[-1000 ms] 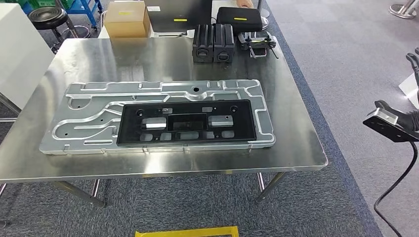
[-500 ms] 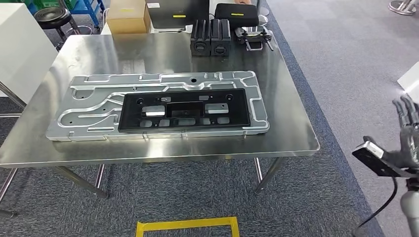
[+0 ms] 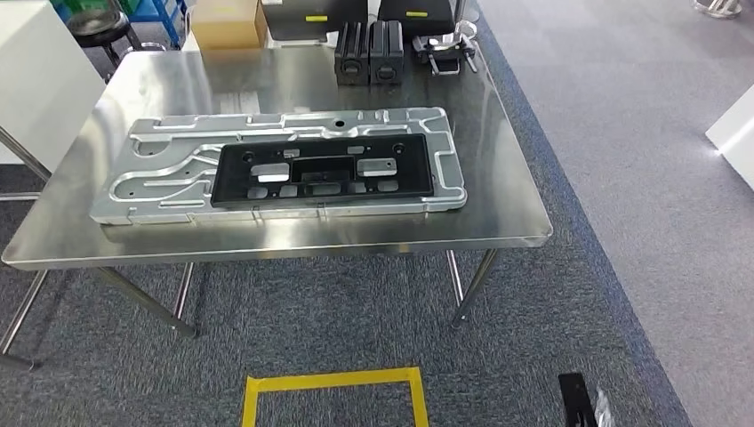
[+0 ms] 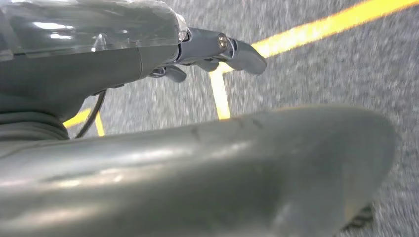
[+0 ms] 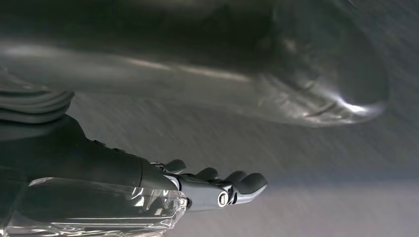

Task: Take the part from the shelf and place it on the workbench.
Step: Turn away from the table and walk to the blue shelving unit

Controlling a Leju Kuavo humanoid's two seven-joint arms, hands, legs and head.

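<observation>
Steel workbench (image 3: 80,227) ahead and below, seen from the head view, legs on grey carpet. On it, at left-centre, long silver metal plate (image 3: 160,169) with milled channels, lying flat, long axis running left to right across the bench. Black plastic frame (image 3: 236,182) resting on top of plate, same long axis, several cutouts and small holes, looks rigid and flat. Likely the part in question, already on the bench; no shelf in sight, so cannot say for sure. Behind, at far edge: cardboard box (image 3: 227,20), two black blocks (image 3: 369,52), small metal clamp-like tool (image 3: 442,49). Yellow tape square (image 3: 333,396) on floor in front of bench.

Left hand (image 4: 212,49) hanging low over carpet and yellow tape, fingers loosely extended, slightly apart, holding nothing. Right hand (image 5: 217,190) likewise hanging, fingers out straight and close together, nothing held, background blurred. Both hands well below and short of bench; frame lies forward and up from both, sitting slightly left of centre, so left hand judged marginally nearer. No contact with anything.
</observation>
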